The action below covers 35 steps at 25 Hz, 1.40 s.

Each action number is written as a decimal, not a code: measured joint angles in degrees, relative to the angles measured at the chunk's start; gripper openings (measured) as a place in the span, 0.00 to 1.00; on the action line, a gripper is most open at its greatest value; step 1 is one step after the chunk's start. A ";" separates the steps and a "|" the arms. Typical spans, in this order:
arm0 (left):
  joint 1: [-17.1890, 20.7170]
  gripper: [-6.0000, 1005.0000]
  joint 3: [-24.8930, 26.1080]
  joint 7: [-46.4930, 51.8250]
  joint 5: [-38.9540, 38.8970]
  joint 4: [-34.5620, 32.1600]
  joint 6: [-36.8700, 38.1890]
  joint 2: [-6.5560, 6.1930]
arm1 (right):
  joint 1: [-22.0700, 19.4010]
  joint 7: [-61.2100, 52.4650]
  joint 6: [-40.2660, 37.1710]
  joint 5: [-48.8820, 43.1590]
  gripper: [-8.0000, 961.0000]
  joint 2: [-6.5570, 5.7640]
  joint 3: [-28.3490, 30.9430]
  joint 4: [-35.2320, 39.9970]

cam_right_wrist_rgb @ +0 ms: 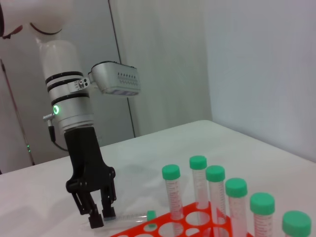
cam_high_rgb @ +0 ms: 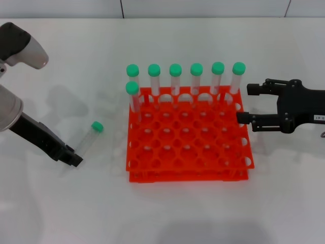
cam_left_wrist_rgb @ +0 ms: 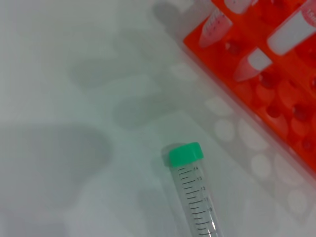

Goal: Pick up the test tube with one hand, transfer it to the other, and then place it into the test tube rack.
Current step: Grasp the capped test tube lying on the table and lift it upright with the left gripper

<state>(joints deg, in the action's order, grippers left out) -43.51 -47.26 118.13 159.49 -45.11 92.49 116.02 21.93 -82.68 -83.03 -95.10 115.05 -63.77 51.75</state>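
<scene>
A plain white counter (cam_high_rgb: 203, 213) fills my view, with a pale wall behind it in the right wrist camera. The rack (cam_high_rgb: 188, 147) sits at the middle, seven green-capped tubes (cam_high_rgb: 196, 76) standing along its far row and far-left corner, the rest of the holes bare.

The tube (cam_high_rgb: 91, 136) I want lies flat on the counter, left of the rack and well apart from it, cap toward the far side. In the left wrist camera it slants from the cap down to the bottom edge of the view, with its graduations facing up.

My left tool (cam_high_rgb: 72, 156) is low over the counter, right at the tube's near end. From the right wrist camera its fingers (cam_right_wrist_rgb: 94, 215) stand slightly parted and hold nothing; whether they touch the tube I cannot tell. My right tool (cam_high_rgb: 242, 104) waits at the rack's right edge, fingers wide apart and empty.

The step in hand, as I judge it, is the first pick. To do it well I would bring the left tool along the tube so the fingers straddle its body nearer the middle rather than the tip. I would close gently, since a round tube on a smooth counter will likely roll or squirt out. Leaving the cap end free should give the right tool room to take it.
</scene>
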 joint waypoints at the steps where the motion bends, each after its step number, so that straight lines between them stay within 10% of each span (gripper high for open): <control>1: 0.00 0.35 -0.01 0.00 0.00 0.02 0.00 0.02 | -0.03 0.00 -0.02 0.00 0.84 -0.01 0.16 -0.01; 35: 0.20 0.18 -0.03 -0.28 0.33 0.91 -0.70 -0.49 | -0.11 -0.03 -0.11 0.69 0.83 0.17 0.50 0.11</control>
<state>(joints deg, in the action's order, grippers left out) -43.30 -47.29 117.85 159.82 -44.20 91.79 115.52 21.83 -82.71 -83.14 -94.41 115.22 -63.27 51.86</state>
